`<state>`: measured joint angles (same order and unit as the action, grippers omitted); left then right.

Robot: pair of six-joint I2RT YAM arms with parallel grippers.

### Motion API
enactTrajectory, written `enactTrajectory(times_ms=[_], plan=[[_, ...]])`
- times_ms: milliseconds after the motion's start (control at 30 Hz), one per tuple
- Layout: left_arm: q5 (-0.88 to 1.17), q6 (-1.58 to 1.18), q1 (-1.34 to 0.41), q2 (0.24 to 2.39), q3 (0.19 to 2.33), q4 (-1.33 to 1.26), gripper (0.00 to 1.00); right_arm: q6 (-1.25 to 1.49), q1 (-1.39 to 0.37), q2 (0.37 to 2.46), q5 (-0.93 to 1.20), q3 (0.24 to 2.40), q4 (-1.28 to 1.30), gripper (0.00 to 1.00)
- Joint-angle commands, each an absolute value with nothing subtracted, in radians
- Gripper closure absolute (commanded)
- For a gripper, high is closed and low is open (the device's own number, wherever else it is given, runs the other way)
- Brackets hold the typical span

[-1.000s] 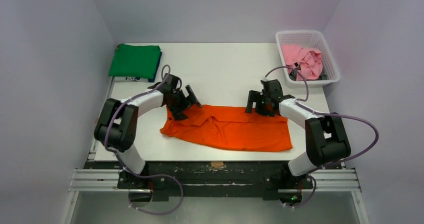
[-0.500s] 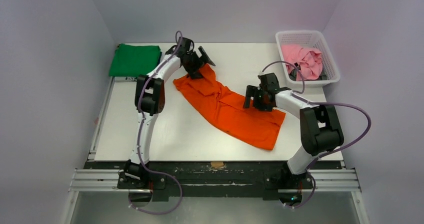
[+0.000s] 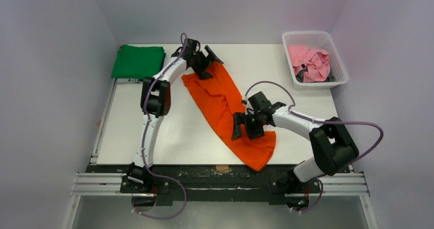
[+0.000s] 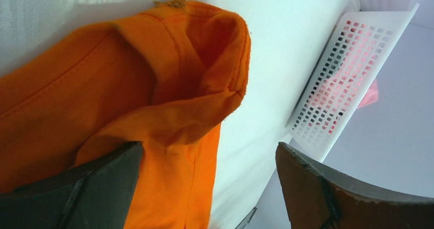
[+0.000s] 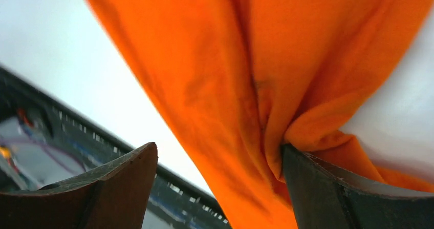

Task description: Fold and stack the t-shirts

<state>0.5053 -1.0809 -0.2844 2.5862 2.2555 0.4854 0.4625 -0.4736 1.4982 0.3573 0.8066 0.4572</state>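
The bright orange t-shirt point(image 3: 225, 111) lies in a long diagonal strip from the back middle to the table's near edge. My left gripper point(image 3: 209, 64) stands open at its far end; in the left wrist view the orange cloth point(image 4: 153, 85) lies under one finger and spreads between the wide jaws of that gripper point(image 4: 207, 152). My right gripper point(image 3: 246, 131) hovers open over the strip's near part; in the right wrist view the shirt point(image 5: 230, 75) runs between the jaws of that gripper point(image 5: 217, 149), bunched against one finger point(image 5: 327, 188). A folded green t-shirt point(image 3: 138, 61) rests at the back left. A pink t-shirt point(image 3: 309, 62) lies crumpled in the basket.
The white lattice basket point(image 3: 315, 34) stands at the back right corner and shows close beside the left gripper's view point(image 4: 348, 80). The shirt's near end point(image 3: 256, 160) reaches the table's front edge, with the black rail point(image 3: 220, 180) just below. Grey walls enclose three sides.
The left arm swung to the back of the table, pulling the shirt's end with it. The shirt turned from lying crosswise to diagonal. The right gripper moved nearer and leftward.
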Motion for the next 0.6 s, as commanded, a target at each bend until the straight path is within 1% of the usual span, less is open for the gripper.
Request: enactTrajectory(times_ms=[0, 67, 167, 267, 433, 500, 567], plan=[[0.51, -1.102, -0.299, 2.638, 2.278, 0.46, 0.0, 0.449, -0.622, 1.464, 0.47, 0.846, 0.586, 0.11], [0.527, -1.092, -0.299, 2.621, 2.275, 0.46, 0.0, 0.439, -0.635, 1.423, 0.414, 0.887, 0.625, 0.11], [0.526, -1.04, -0.298, 2.554, 2.256, 0.466, 0.0, 0.424, -0.636, 1.384, 0.219, 0.973, 0.679, 0.1], [0.516, -0.978, -0.298, 2.463, 2.255, 0.474, 0.0, 0.434, -0.636, 1.388, 0.069, 1.057, 0.654, 0.09], [0.535, -0.852, -0.298, 2.287, 2.277, 0.54, 0.0, 0.382, -0.634, 1.501, 0.04, 1.192, 0.471, 0.09], [0.489, -0.785, -0.295, 2.183, 2.217, 0.601, 0.0, 0.348, -0.635, 1.585, 0.034, 1.278, 0.438, 0.09], [0.409, -0.73, -0.282, 2.052, 2.078, 0.631, 0.0, 0.3, -0.634, 1.681, 0.028, 1.371, 0.419, 0.09]])
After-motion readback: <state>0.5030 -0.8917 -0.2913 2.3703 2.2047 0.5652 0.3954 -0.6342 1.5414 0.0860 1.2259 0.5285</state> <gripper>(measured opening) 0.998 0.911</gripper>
